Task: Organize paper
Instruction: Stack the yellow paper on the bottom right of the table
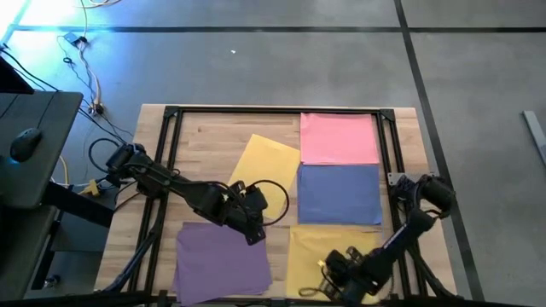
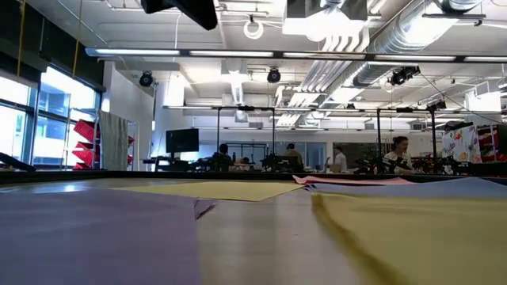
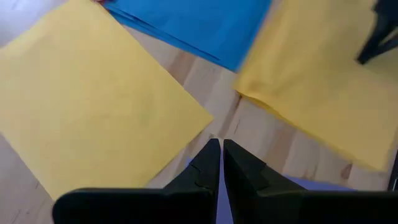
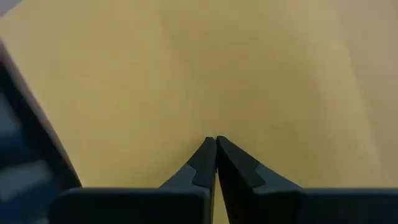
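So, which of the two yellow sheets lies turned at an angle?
The yellow sheet in the middle of the table, beside the blue sheet. The other yellow sheet, under the right gripper, lies square to the edge.

We see a wooden table [image 1: 213, 136] bearing pink [image 1: 339, 137], blue [image 1: 339, 194], purple [image 1: 222, 260] and two yellow sheets [image 1: 266, 162], the other at lower right.

Table [image 1: 213, 128]: pale wood planks, visible grain and seams, smooth with a low sheen; frame [image 1: 256, 111] on it reads as black metal bar, matt. Paper sheets, all thin and matt, uncoated: pink sheet [image 1: 339, 138], blue sheet [image 1: 339, 194], purple sheet [image 1: 220, 256], tilted yellow sheet [image 1: 264, 162], second yellow sheet [image 1: 320, 251] with edges lifting slightly off the wood. Left gripper [image 3: 221, 149] and right gripper [image 4: 215, 142]: fingers look like dark matt plastic, finely textured.
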Motion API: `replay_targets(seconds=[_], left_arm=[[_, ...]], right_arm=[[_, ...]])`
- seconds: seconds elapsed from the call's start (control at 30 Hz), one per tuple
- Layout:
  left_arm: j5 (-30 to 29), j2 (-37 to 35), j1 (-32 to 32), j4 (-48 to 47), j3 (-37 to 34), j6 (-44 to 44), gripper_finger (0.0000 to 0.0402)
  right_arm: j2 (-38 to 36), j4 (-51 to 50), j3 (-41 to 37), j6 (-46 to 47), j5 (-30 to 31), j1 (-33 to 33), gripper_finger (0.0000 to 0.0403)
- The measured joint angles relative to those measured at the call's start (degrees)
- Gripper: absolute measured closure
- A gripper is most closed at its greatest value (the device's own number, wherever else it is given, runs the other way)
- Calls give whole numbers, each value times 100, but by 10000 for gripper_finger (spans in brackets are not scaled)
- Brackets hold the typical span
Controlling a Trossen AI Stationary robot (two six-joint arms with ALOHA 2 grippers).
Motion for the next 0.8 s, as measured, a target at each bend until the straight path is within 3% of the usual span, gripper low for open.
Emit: replay_targets(seconds=[0.2, 0.33, 0.63, 0.8], left_arm=[[-17, 4, 2, -68, 0, 19, 402], [40, 3, 2, -312, 0, 16, 402], [156, 4, 4, -502, -2, 18, 402], [162, 4, 4, -500, -2, 16, 402]], right_arm=[[-4, -542, 9, 789, -165, 431, 403], [7, -697, 7, 895, 116, 519, 403], [20, -886, -15, -707, 472, 282, 403], [20, -875, -13, -1133, 323, 212, 403]])
